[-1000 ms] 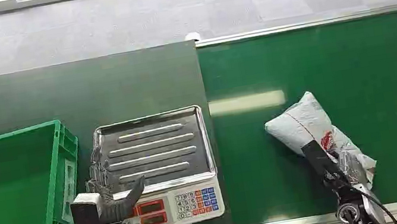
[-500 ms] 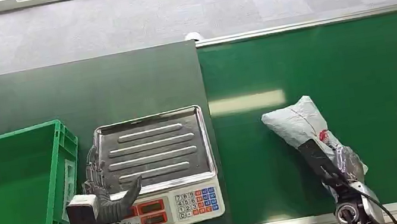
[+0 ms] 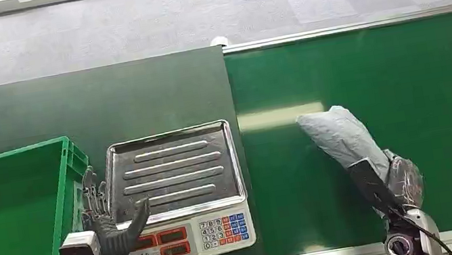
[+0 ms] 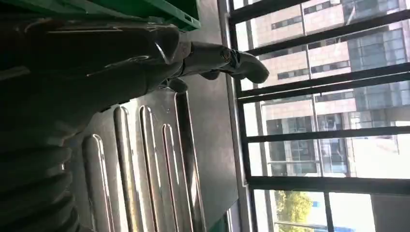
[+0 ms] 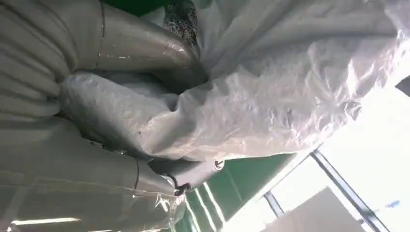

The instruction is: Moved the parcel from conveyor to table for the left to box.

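While your right hand (image 3: 383, 185) grips the grey parcel (image 3: 344, 136) at its near end over the conveyor (image 3: 433, 67), left hand (image 3: 113, 231) open beside the scale (image 3: 175, 170), watch for the slack bag slipping mid-carry.

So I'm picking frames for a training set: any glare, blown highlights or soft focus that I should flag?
Head view: sharp, with one pale light reflection on the conveyor belt and bright sheen on the scale tray. Left wrist view: the windows are bright, while the left hand close to the lens is dark. Right wrist view: the grey parcel in the right hand is legible, but the background corner is blown out white.
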Robot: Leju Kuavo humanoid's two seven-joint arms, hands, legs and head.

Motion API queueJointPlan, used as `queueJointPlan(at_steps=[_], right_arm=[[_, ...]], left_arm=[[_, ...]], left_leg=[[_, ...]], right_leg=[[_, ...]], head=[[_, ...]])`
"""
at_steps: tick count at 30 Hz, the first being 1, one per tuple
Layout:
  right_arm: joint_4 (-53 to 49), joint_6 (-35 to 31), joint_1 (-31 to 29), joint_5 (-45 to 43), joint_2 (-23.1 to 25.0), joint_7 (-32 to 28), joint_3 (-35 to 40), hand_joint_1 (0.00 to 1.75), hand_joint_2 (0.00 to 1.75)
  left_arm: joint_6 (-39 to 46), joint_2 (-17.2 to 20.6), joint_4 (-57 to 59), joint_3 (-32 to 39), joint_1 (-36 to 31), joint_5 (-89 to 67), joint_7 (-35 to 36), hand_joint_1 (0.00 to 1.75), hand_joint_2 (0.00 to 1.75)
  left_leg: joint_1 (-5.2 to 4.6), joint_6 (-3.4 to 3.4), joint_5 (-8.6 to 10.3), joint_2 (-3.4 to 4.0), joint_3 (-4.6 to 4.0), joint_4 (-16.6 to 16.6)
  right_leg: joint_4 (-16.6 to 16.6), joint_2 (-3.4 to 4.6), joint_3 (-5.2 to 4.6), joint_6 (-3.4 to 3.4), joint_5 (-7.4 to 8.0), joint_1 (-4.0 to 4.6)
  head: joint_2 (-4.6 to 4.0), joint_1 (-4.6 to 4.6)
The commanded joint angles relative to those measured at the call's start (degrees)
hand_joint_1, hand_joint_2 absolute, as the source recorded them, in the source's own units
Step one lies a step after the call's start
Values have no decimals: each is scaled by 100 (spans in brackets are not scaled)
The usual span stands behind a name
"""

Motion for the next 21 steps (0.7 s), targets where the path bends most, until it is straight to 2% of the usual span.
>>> queueJointPlan(at_steps=[1,4,6,12,16,21], right_arm=[[-1330,-857,137,-268,155,-1189,199,175,175],[-1479,-1199,-126,-224,84,-1436,517,175,175],[-1407,-1562,-452,-98,-199,-1747,1090,175,175],[-649,-2119,-1290,656,-570,-1624,2824,175,175],[125,-2056,-2139,1124,-582,-1431,3935,175,175],[1809,-1530,-2977,1587,-212,-1485,5128,175,175]], left_arm=[[589,60,-253,455,13,491,-740,0,175],[595,96,-210,435,-63,703,-870,0,175],[649,162,-35,280,-201,772,-917,0,175],[980,186,154,69,-478,920,-1058,0,175],[996,130,127,150,-690,1071,-1058,0,175],[965,29,2,278,-705,1082,-1058,0,175]], left_leg=[[-4,2,-3,10,-2,1],[-5,2,-1,18,-9,1],[-5,4,0,22,-8,1],[-5,3,5,36,4,-4],[-2,3,5,43,5,-1],[2,3,4,44,16,-6]], right_leg=[[5,14,-7,-1,-1,-4],[6,20,-14,0,3,-4],[6,24,-14,1,6,-4],[1,33,-7,-1,13,-4],[2,41,-7,-2,15,-1],[-3,42,4,-2,15,4]], head=[[0,0],[0,0],[0,0],[0,0],[0,0],[0,0]])
